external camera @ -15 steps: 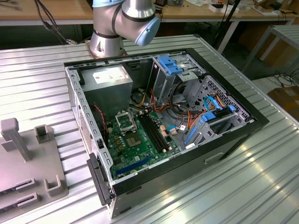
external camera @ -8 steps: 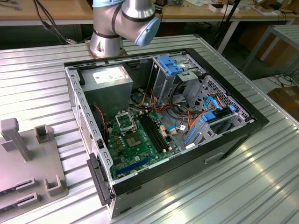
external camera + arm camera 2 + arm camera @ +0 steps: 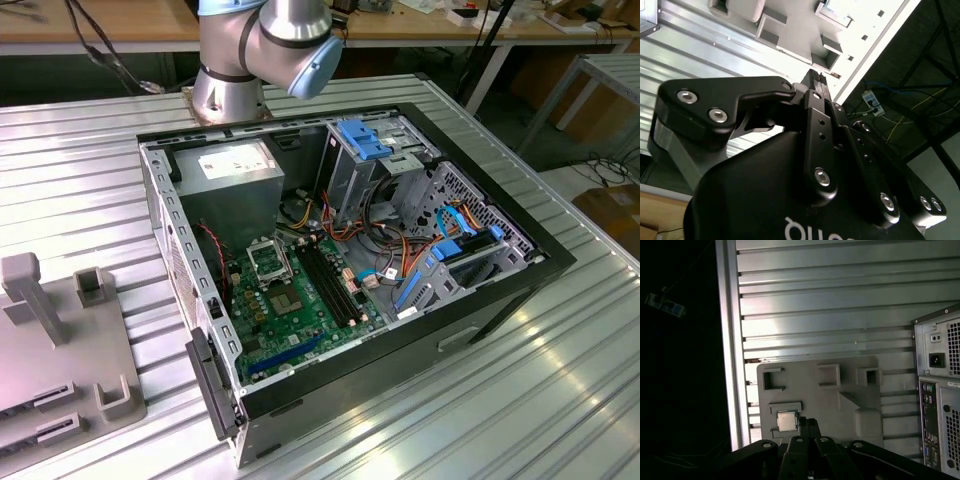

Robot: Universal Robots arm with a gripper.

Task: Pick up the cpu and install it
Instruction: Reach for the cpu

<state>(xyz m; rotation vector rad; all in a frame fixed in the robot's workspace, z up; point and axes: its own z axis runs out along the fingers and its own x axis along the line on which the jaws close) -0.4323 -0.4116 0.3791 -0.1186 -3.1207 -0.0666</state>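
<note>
Right now we see the cpu lying flat in a shallow recess of the grey holder plate on the ribbed metal table. Our gripper hangs above the plate near the cpu, fingertips pressed together, holding nothing. Beside the plate lies the open computer case, with its black-framed socket on the green board.

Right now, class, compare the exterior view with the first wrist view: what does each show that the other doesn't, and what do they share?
Exterior view's own: the arm's base and the inside of the open computer case, with its green board and black-framed socket.
First wrist view's own: the cpu lying flat in a recess of the grey fixture, the shut gripper nearest to it, and the case's rear panel.
Shared: the fixture, the case, the ribbed metal table.
</note>
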